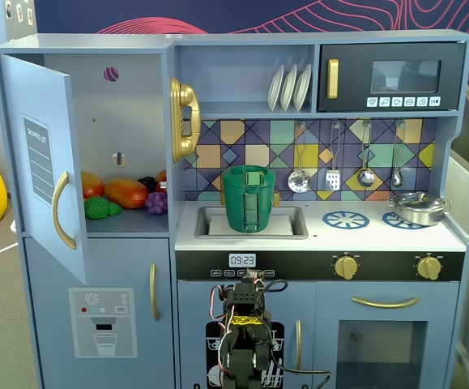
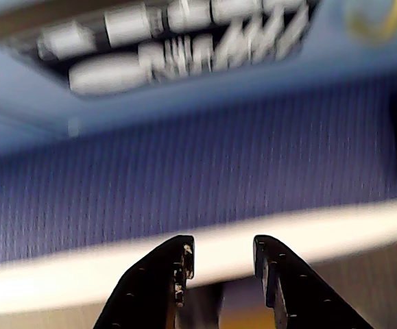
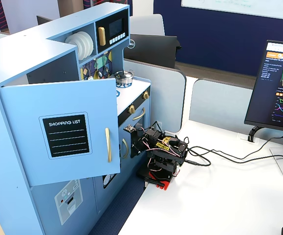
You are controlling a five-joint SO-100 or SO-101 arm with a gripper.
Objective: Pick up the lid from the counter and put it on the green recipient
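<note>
Three views were examined in turn.

In a fixed view facing the toy kitchen, the green recipient (image 1: 250, 198) is seen standing upright in the sink recess (image 1: 295, 220), its ribbed handle panel turned toward the camera. The arm (image 1: 244, 324) is folded low against the cabinet front, directly below the pot — the pot lies at twelve o'clock from it, above the counter edge. A steel pan (image 1: 417, 208) rests on the far-right burner (image 1: 408, 220), at about two o'clock from the arm. No separate lid can be made out on the counter; a lighter green band is noted inside the pot's rim, but whether that is the lid cannot be told.

In the wrist view, the gripper (image 2: 222, 264) enters from six o'clock, its two dark fingers standing apart with a clear gap and nothing between them. Beyond them a blurred blue-violet surface and a pale strip are seen; neither lid nor pot is shown.

In a fixed view from the side, the arm (image 3: 160, 155) is seen folded on the white table (image 3: 219, 196), just beside the kitchen front and below the counter. The pan (image 3: 123, 75) is visible on the counter at about eleven o'clock from the arm. The open door (image 3: 63, 129) hides the sink, so pot and lid are not seen.

It is judged that the coming move turns on a rise toward twelve o'clock — the lid to be located first.
</note>
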